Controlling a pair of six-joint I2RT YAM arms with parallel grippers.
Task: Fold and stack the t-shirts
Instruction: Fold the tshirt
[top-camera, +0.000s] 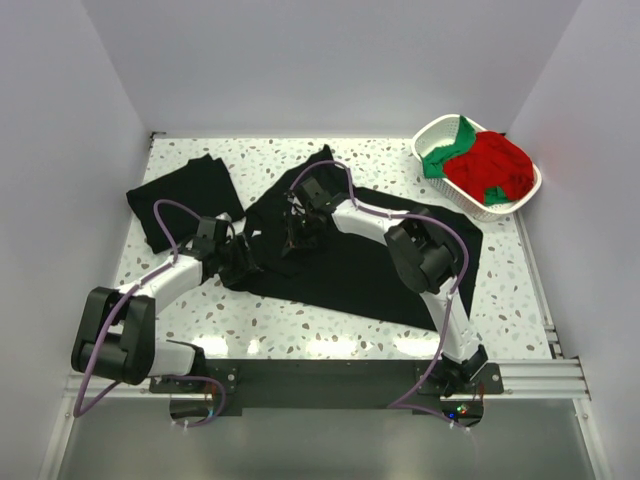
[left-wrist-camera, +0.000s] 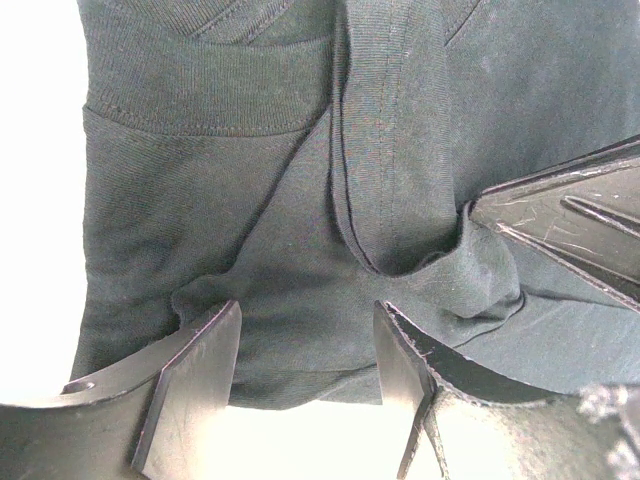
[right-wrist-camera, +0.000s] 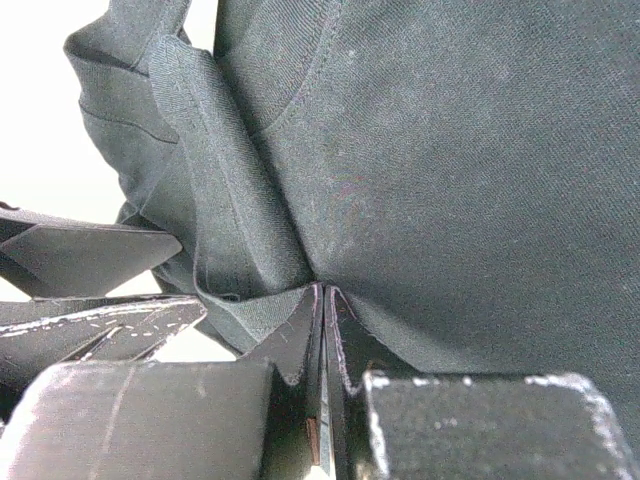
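Where white walls (top-camera: 300, 60) box speckled table (top-camera: 285, 322), right gripper (right-wrist-camera: 322, 297) pinches t-shirt (right-wrist-camera: 450, 150), left gripper (left-wrist-camera: 308, 312) gapes.

At ctr spread t-shirt (top-camera: 360, 275), folded t-shirt (top-camera: 185, 190) to its left, basket (top-camera: 478, 207) back-right w/ shirts (top-camera: 490, 168) inside.

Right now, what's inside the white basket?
A crumpled red t-shirt fills most of the basket, with a green t-shirt bunched along its left side. Anything beneath them is covered.

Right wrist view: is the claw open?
No, the right claw has its fingers pressed together, pinching a fold of the black t-shirt.
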